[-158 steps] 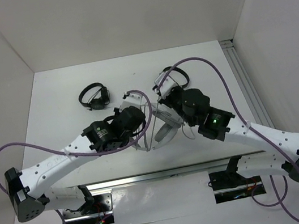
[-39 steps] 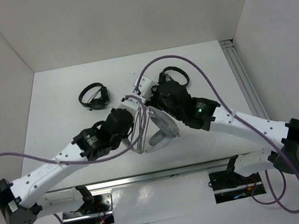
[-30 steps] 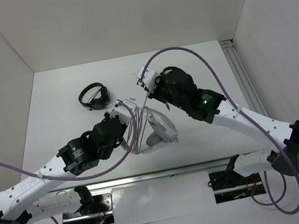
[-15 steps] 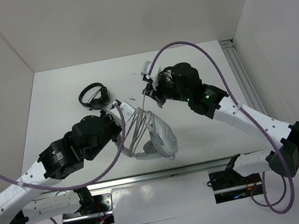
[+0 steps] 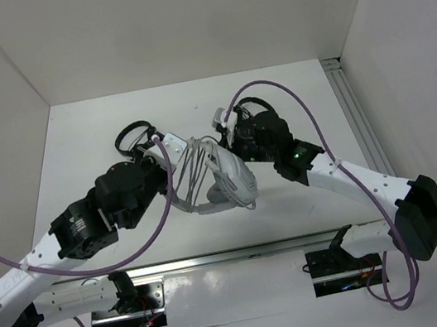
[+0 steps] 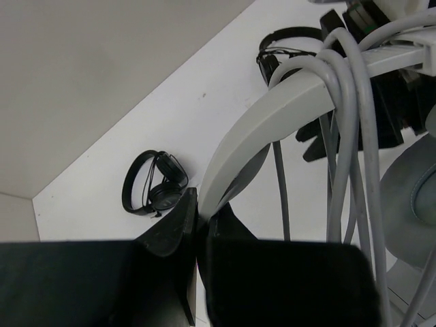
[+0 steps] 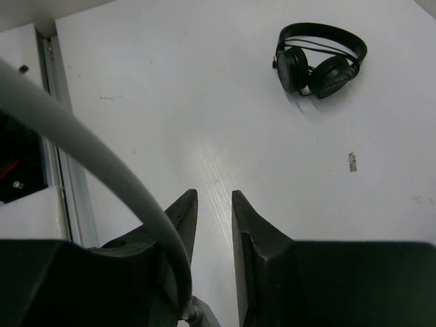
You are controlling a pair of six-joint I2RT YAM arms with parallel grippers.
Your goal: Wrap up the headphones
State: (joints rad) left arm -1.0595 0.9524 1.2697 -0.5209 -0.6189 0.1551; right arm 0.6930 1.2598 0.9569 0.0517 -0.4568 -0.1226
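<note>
The light-grey headphones (image 5: 228, 180) hang above the table middle, their thin grey cable (image 5: 189, 175) looped several times over the headband. My left gripper (image 5: 169, 148) is shut on the headband's end; in the left wrist view the headband (image 6: 272, 116) rises from between the jaws (image 6: 202, 212), with cable loops (image 6: 349, 136) draped over it. My right gripper (image 5: 220, 121) hovers just behind the headphones. In the right wrist view its jaws (image 7: 212, 208) stand a narrow gap apart with bare table between them. A cable strand (image 7: 102, 167) runs along the outside of one finger.
Two small black headphones lie on the table: one at back left (image 5: 134, 138), also in the left wrist view (image 6: 153, 187), one behind my right gripper (image 5: 258, 107). One shows in the right wrist view (image 7: 319, 61). A metal rail (image 5: 354, 111) lines the right edge.
My left gripper has lifted the headphones higher above the table. My right gripper has come back down toward the headband after swinging out with the cable.
</note>
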